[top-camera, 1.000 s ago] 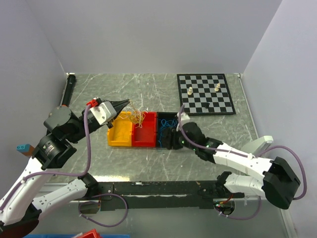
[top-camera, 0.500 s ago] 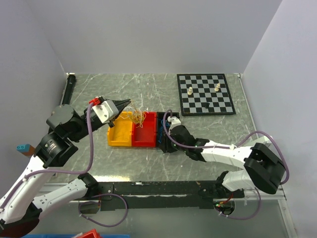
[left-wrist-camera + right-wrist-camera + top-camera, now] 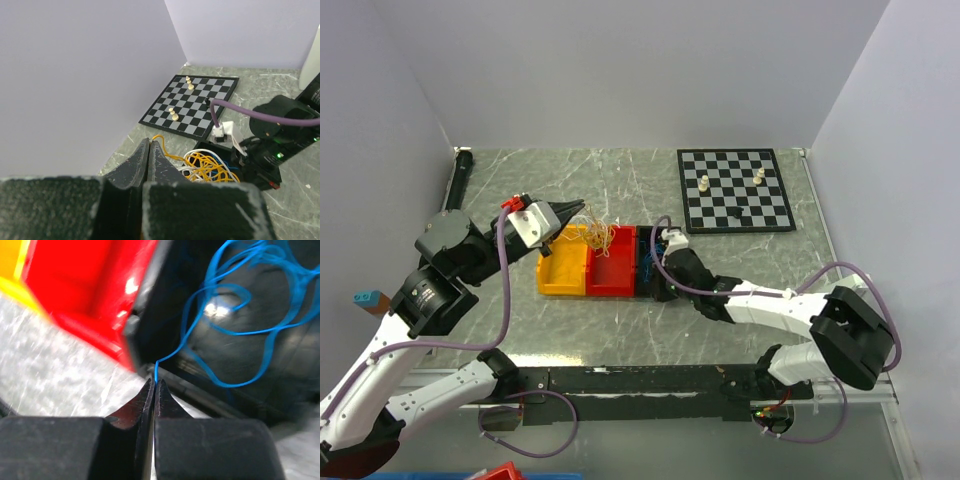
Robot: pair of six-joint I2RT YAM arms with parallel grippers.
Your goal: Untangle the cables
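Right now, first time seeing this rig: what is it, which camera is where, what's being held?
Two robot arms, bolted at the edge of a table. The wide picture comes from a fixed camera above and behind them; the other two come from a camera on each wrist. On the table: a yellow bin, a red bin and a black bin side by side, and a chessboard with a few pieces. The left gripper is shut on an orange cable; the right gripper is shut on a blue cable leading into the black bin.
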